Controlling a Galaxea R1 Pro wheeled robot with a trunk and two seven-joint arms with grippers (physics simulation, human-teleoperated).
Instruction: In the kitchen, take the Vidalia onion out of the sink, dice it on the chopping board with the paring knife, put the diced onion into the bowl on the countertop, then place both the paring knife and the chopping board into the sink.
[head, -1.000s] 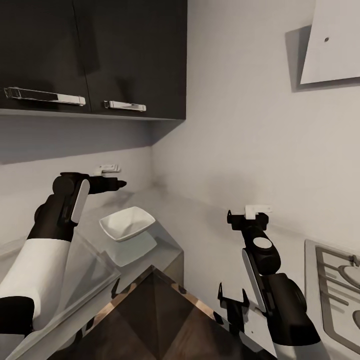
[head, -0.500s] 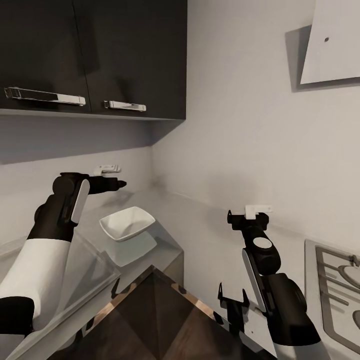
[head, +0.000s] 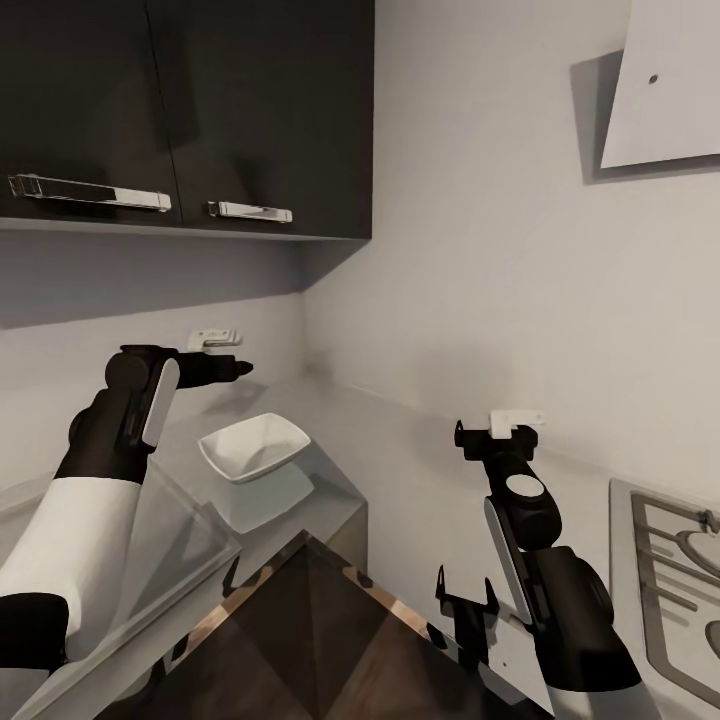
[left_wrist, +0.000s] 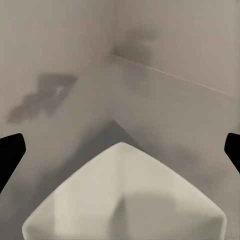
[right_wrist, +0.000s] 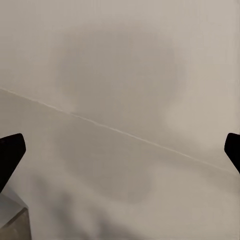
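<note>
bowl (left_wrist: 125, 200) cut by frame edge | hob (head: 670, 570) cut at right (partly seen)

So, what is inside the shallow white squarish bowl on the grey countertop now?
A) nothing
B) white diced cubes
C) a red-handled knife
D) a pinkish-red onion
A: the shallow white squarish bowl on the grey countertop shows only its bare white inside, also in the left wrist view.

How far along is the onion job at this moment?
Nothing looks done: the bowl on the countertop is empty in the left wrist view. Both the left gripper and right gripper are open and hold nothing. Fetching, dicing, filling and clearing up all seem left.
</note>
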